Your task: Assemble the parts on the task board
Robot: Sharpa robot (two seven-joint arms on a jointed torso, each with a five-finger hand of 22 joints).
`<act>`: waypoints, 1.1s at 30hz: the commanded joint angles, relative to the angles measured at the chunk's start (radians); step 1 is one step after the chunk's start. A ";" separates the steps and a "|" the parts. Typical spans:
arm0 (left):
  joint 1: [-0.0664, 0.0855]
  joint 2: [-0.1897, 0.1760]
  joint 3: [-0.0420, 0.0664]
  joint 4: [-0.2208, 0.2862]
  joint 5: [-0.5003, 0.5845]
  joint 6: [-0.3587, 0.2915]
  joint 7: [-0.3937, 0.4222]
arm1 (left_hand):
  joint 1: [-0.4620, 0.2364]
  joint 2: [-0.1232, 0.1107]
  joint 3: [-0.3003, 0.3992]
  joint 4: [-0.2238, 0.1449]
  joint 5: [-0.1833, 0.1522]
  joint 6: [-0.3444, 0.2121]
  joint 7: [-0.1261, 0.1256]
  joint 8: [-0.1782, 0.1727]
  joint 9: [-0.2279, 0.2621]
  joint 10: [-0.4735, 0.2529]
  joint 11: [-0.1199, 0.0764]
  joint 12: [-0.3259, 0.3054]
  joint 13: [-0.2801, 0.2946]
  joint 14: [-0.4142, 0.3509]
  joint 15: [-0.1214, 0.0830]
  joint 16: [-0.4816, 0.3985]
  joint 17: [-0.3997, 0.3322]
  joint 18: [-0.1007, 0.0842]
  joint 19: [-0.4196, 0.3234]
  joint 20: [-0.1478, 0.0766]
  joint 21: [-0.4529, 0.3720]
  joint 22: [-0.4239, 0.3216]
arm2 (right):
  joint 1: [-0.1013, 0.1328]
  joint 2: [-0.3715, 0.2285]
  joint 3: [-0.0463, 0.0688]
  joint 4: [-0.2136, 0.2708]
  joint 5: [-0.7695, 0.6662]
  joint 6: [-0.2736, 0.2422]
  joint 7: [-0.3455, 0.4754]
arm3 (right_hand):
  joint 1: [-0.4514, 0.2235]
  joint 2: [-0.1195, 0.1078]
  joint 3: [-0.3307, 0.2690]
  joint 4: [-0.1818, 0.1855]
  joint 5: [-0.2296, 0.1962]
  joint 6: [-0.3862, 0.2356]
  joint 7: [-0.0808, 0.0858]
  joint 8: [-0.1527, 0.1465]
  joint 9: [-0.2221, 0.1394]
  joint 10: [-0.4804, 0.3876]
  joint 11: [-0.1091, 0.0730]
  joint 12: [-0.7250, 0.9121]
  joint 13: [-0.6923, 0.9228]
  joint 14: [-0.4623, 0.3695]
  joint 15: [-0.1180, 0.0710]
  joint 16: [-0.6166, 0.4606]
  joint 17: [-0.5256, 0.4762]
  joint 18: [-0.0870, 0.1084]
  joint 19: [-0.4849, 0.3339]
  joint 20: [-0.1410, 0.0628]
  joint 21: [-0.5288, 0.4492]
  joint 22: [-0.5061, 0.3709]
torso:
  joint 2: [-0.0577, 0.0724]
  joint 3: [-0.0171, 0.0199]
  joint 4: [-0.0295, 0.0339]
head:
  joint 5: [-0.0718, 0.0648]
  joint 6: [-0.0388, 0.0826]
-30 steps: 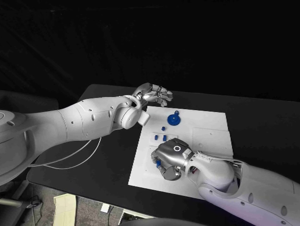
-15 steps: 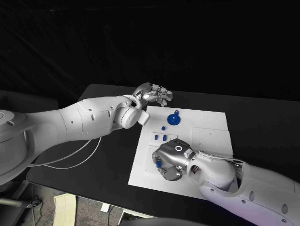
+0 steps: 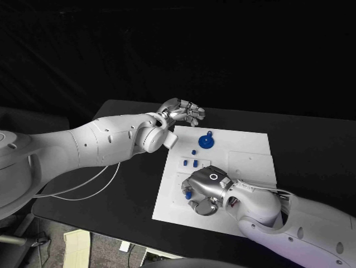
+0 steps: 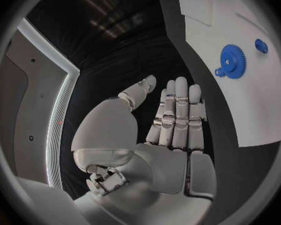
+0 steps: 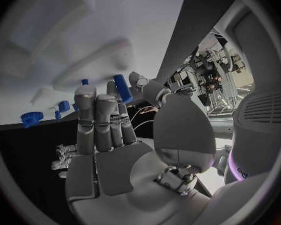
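The white task board (image 3: 246,167) lies mid-table. A blue gear (image 3: 207,141) sits near its far left corner, with small blue pieces (image 3: 189,163) a little nearer. My right hand (image 3: 203,192) hovers over the board's near left part and has let go of a short blue peg (image 5: 122,88) between thumb and a finger; the peg also peeks out beside the hand (image 3: 187,194). In the right wrist view the gear (image 5: 31,118) and small pieces (image 5: 63,106) lie beyond the fingertips. My left hand (image 3: 184,111) floats off the board's far left corner, fingers straight and holding nothing, with the gear (image 4: 233,60) to its side.
The black table (image 3: 307,139) surrounds the board. Shallow white recesses and raised blocks (image 3: 250,159) mark the board's right half. A grey cable (image 3: 90,184) loops beside the left arm at the table's left edge.
The right hand has slid slightly to the right, away from the peg. The left hand has stayed put.
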 commanded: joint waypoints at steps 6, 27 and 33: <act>0.002 0.000 0.001 0.003 0.006 0.014 0.006 | -0.003 0.010 -0.002 0.004 0.005 -0.007 -0.002 0.004 -0.001 -0.005 0.000 0.000 -0.001 0.007 -0.002 -0.006 0.002 0.011 0.007 -0.001 -0.006 0.002 | -0.003 -0.010 -0.002 0.011 0.016 -0.068 0.007 | 0.007 -0.016 -0.002 0.004 -0.005 -0.019 0.005 -0.013 -0.008 -0.026 0.008 -0.022 -0.013 -0.002 0.016 0.004 -0.003 0.102 -0.006 0.001 -0.004 0.014 | 0.000 -0.0002 0.0001 | -0.001 0.002; 0.002 -0.005 0.001 0.002 0.006 0.012 0.006 | -0.003 0.010 -0.002 0.004 0.005 -0.007 -0.002 0.004 -0.002 -0.005 0.000 0.000 -0.002 0.007 -0.002 -0.008 0.004 0.011 0.007 -0.001 -0.007 0.002 | 0.026 -0.093 0.064 0.077 0.251 -0.146 0.080 | -0.031 -0.027 -0.079 -0.023 -0.008 -0.117 -0.009 -0.045 -0.029 -0.225 0.056 -0.022 -0.136 -0.013 0.062 0.014 -0.010 0.102 -0.009 0.006 -0.019 0.011 | 0.000 0.0019 -0.0010 | -0.013 0.025; 0.002 -0.010 0.001 0.003 0.006 0.011 0.007 | -0.003 0.010 -0.002 0.004 0.005 -0.007 -0.002 0.004 -0.002 -0.005 0.000 0.000 -0.002 0.007 -0.002 -0.008 0.004 0.011 0.007 -0.001 -0.007 0.003 | 0.079 -0.180 0.085 0.107 0.499 -0.094 0.091 | -0.049 -0.023 -0.106 -0.009 -0.003 -0.114 0.012 -0.038 -0.029 -0.178 0.055 -0.007 -0.143 -0.015 0.062 0.017 -0.013 0.102 -0.010 0.006 -0.020 0.013 | -0.001 0.0022 -0.0020 | -0.027 0.040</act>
